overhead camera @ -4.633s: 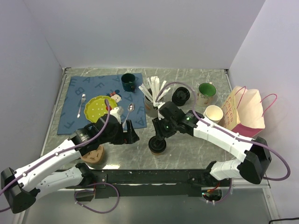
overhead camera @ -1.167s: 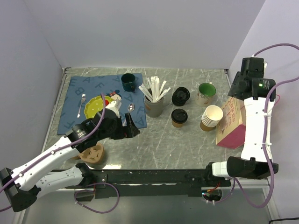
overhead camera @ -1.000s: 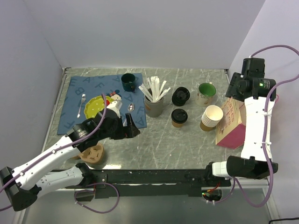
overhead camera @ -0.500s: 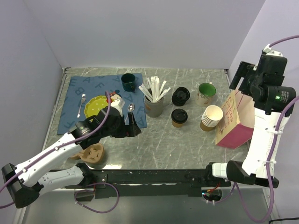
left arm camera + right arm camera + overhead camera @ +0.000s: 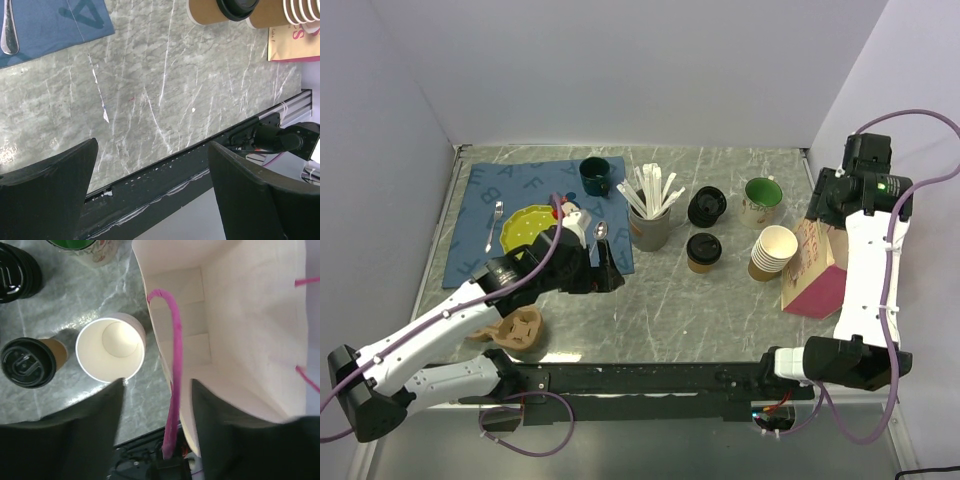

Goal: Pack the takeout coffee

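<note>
Moved: my right pincer [image 5: 156,390], raised back over the bag [image 5: 825,260], jaws apart astride its pink handle [image 5: 175,340]. My left pincer [image 5: 152,146]: gaping, empty. Item: takeout coffee [image 5: 703,250], on desk [image 5: 720,310] near cup stack [image 5: 775,250]; likely light, crushable. I'd grip below the lid.

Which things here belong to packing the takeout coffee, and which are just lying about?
For the job:
takeout coffee
paper bag

Lying about:
lidless cup stack
loose black lids
green mug
dark mug
stirrer holder
yellow plate
spoon and fork
blue placemat
cardboard cup carrier
</note>
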Robot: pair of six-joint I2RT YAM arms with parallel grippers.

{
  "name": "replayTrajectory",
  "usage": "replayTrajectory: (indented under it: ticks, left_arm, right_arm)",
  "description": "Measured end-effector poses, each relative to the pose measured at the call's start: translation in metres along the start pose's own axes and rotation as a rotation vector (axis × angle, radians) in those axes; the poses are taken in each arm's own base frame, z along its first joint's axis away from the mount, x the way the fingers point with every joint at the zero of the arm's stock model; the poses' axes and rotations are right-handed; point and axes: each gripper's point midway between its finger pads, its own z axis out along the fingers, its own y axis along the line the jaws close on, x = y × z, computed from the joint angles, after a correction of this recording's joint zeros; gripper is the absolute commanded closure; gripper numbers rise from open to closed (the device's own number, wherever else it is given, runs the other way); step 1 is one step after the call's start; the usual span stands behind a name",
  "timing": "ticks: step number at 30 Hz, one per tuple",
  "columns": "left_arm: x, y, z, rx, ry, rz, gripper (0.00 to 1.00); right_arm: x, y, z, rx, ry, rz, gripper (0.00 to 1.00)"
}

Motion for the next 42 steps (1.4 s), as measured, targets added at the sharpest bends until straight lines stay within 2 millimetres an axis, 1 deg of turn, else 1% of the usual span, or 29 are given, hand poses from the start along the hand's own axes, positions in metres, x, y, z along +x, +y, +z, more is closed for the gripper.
replayTrajectory:
  ticks: [6, 10, 11, 12, 14, 15, 18, 19, 22, 27, 29, 31, 34, 36, 38, 40, 42]
  left_arm:
    - [-0.005, -0.005, -0.004, 0.005, -0.005, 0.001, 0.03]
    - [-0.011, -0.009, -0.010, 0.011, -0.017, 0.000, 0.03]
    - [-0.011, -0.009, -0.011, 0.013, -0.021, -0.001, 0.03]
    - [-0.012, -0.009, -0.013, 0.013, -0.023, -0.001, 0.03]
    - [-0.012, -0.009, -0.016, 0.014, -0.029, -0.001, 0.03]
    - [-0.012, -0.008, -0.017, 0.014, -0.031, -0.001, 0.03]
    - [-0.011, -0.006, -0.020, 0.010, -0.028, -0.001, 0.03]
    - [-0.011, -0.006, -0.021, 0.008, -0.027, -0.001, 0.03]
    - [-0.010, -0.003, -0.023, -0.005, -0.027, 0.000, 0.03]
    - [-0.014, -0.002, -0.030, -0.015, -0.043, 0.004, 0.03]
    - [-0.016, -0.003, -0.032, -0.013, -0.050, 0.004, 0.03]
    - [-0.016, -0.002, -0.035, -0.012, -0.055, 0.006, 0.03]
    - [-0.017, -0.002, -0.038, -0.012, -0.059, 0.009, 0.03]
    - [-0.020, -0.003, -0.041, -0.013, -0.067, 0.014, 0.03]
    - [-0.025, -0.005, -0.047, -0.014, -0.080, 0.022, 0.03]
    - [-0.029, -0.007, -0.051, -0.012, -0.095, 0.027, 0.03]
    - [-0.034, -0.006, -0.056, -0.017, -0.113, 0.032, 0.03]
  right_arm:
    - [-0.006, -0.003, 0.006, 0.013, -0.024, -0.008, 0.52]
    - [0.000, -0.006, 0.015, 0.031, -0.001, -0.024, 0.60]
    - [0.002, -0.006, 0.017, 0.034, 0.007, -0.028, 0.64]
    - [0.003, -0.007, 0.020, 0.037, 0.012, -0.030, 0.76]
    - [0.003, -0.009, 0.022, 0.046, 0.018, -0.037, 0.85]
    - [0.002, -0.010, 0.023, 0.050, 0.015, -0.040, 0.91]
    - [0.000, -0.015, 0.020, 0.076, 0.009, -0.043, 0.99]
    - [-0.003, -0.016, 0.018, 0.084, 0.002, -0.042, 1.00]
    - [-0.019, -0.024, 0.003, 0.123, -0.039, -0.035, 1.00]
    - [-0.056, -0.041, -0.035, 0.212, -0.163, -0.008, 1.00]
    - [-0.066, -0.044, -0.049, 0.242, -0.205, -0.008, 1.00]
    - [-0.076, -0.042, -0.060, 0.254, -0.247, -0.017, 1.00]
    - [-0.096, -0.029, -0.082, 0.253, -0.329, -0.071, 1.00]
    - [-0.110, -0.013, -0.099, 0.233, -0.394, -0.121, 1.00]
    - [-0.125, 0.008, -0.118, 0.199, -0.473, -0.170, 1.00]
    - [-0.130, 0.026, -0.133, 0.167, -0.532, -0.224, 1.00]
    - [-0.125, 0.045, -0.148, 0.124, -0.571, -0.308, 1.00]
